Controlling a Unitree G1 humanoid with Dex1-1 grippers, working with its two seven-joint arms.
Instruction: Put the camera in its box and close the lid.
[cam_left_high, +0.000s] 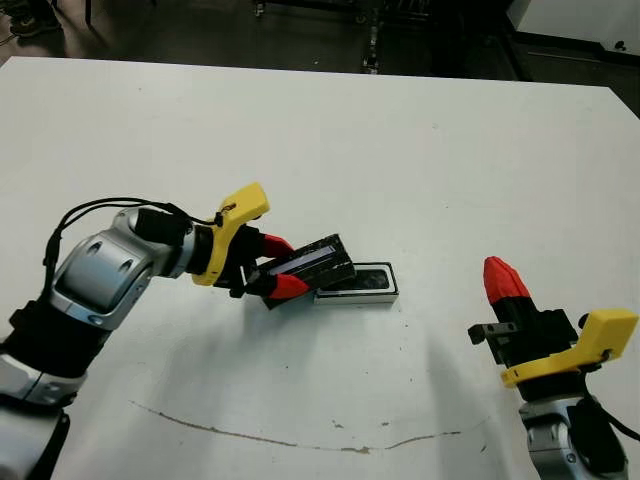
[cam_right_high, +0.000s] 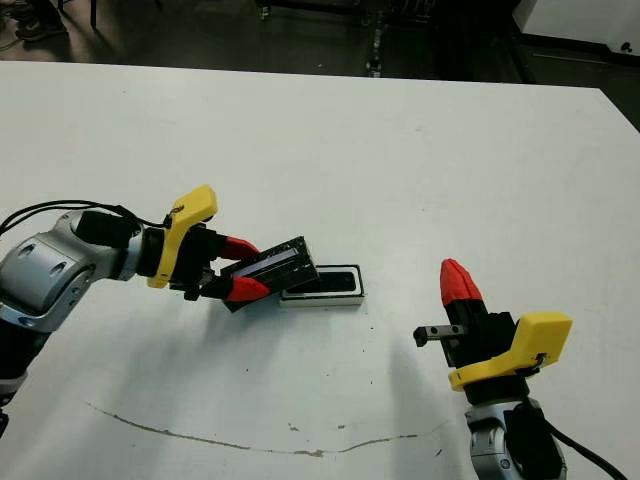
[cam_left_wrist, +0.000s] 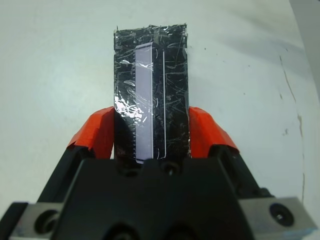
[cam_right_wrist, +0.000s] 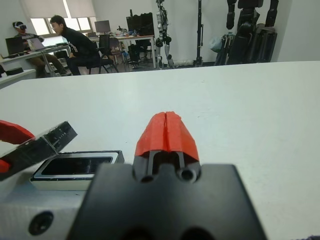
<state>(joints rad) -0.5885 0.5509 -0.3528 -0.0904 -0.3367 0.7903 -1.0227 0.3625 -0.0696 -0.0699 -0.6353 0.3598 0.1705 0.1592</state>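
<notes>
My left gripper (cam_left_high: 284, 266) is shut on the lid (cam_left_high: 308, 265), a glossy black rectangle with a pale silvery stripe. The lid is held tilted above the table, its far end over the left end of the box (cam_left_high: 385, 296). In the left wrist view the lid (cam_left_wrist: 150, 100) stands between both red fingers (cam_left_wrist: 97, 135). The box lies flat in the middle of the table. The camera (cam_left_high: 360, 281), a dark bar, lies inside it. My right gripper (cam_left_high: 503, 280) is shut on nothing and hovers to the right of the box, nearer the front edge.
A thin brownish scuff line (cam_left_high: 300, 440) curves across the table near the front edge. Beyond the far edge, the right wrist view shows people (cam_right_wrist: 75, 42) seated at desks and robot stands (cam_right_wrist: 245, 25).
</notes>
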